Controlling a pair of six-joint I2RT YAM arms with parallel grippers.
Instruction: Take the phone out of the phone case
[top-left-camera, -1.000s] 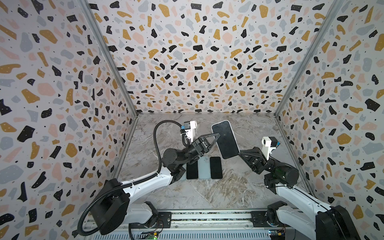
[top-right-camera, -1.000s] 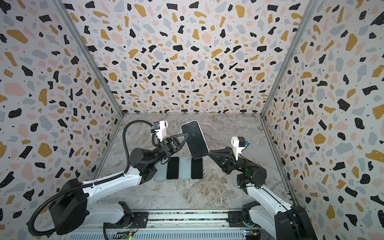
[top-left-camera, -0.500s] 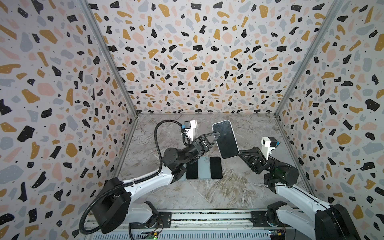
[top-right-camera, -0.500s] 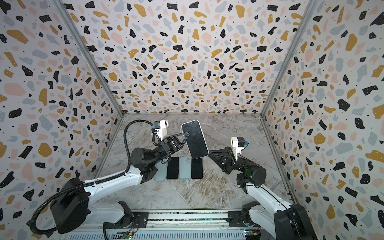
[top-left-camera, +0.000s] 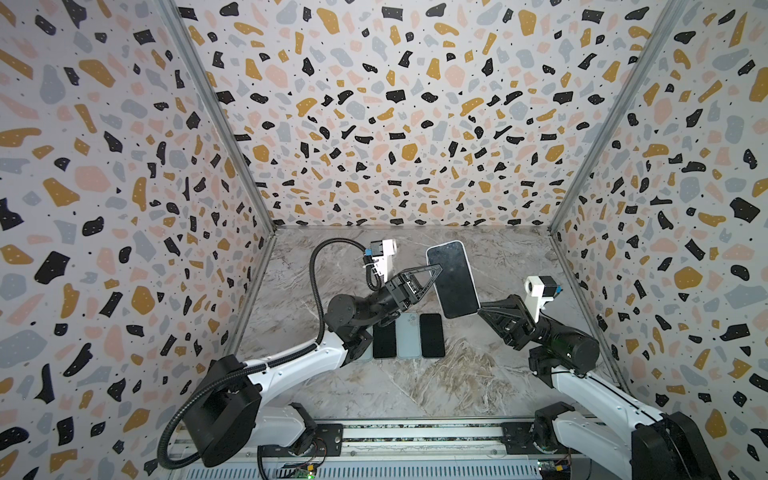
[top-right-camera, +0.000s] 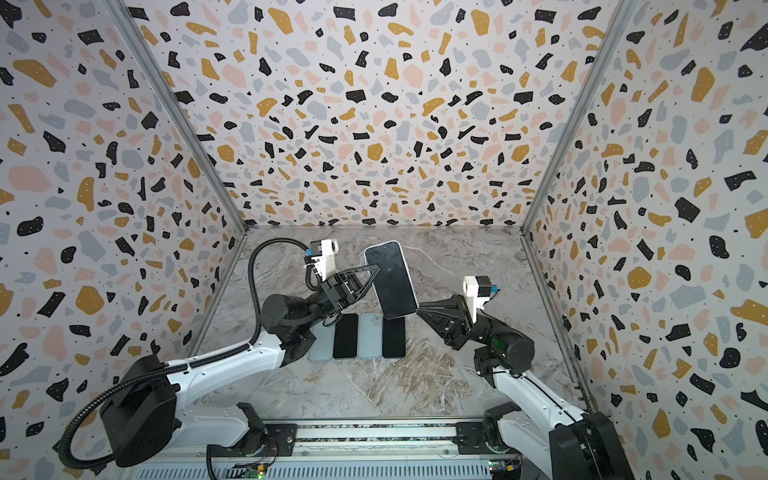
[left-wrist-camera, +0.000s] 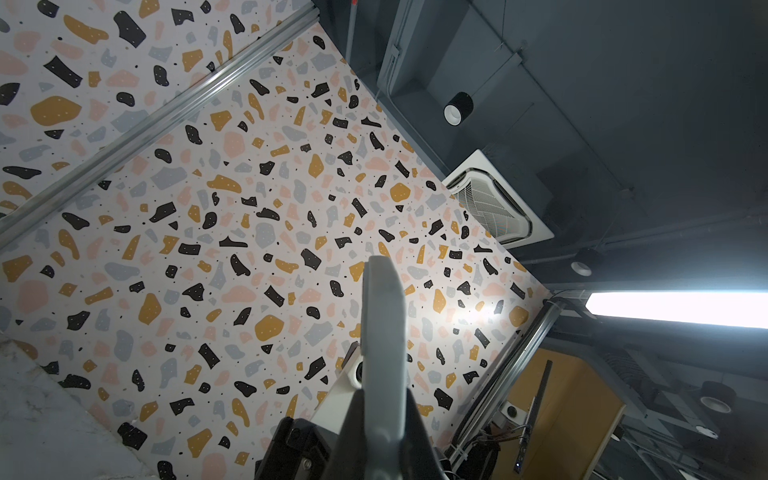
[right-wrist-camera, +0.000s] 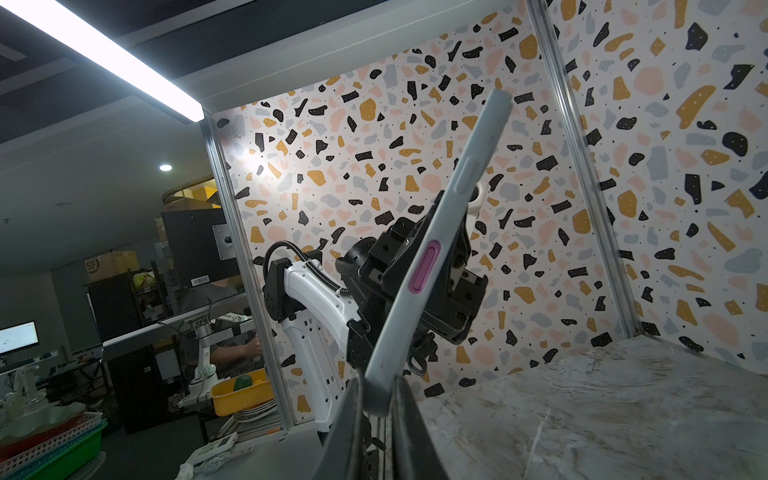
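Observation:
A phone (top-left-camera: 453, 278) with a dark screen sits in a pale grey phone case (right-wrist-camera: 436, 249) and is held in the air above the table, screen up in both top views (top-right-camera: 392, 278). My left gripper (top-left-camera: 435, 271) is shut on the case's left long edge (left-wrist-camera: 382, 332), towards its far end. My right gripper (top-left-camera: 480, 309) is shut on the case's near right corner. In the right wrist view the case's edge with a pink button (right-wrist-camera: 424, 266) rises from between that gripper's (right-wrist-camera: 378, 395) fingers. The left wrist view shows the left gripper (left-wrist-camera: 382, 399) clamped on the case.
Below the held phone, a row lies on the marble table (top-left-camera: 415, 386): a black phone (top-left-camera: 384, 338), a pale case (top-left-camera: 408, 336), another black phone (top-left-camera: 432, 334), and a pale case (top-right-camera: 321, 345) partly under the left arm. Terrazzo walls enclose three sides.
The held phone has shifted very slightly to the right. Both grippers keep their hold.

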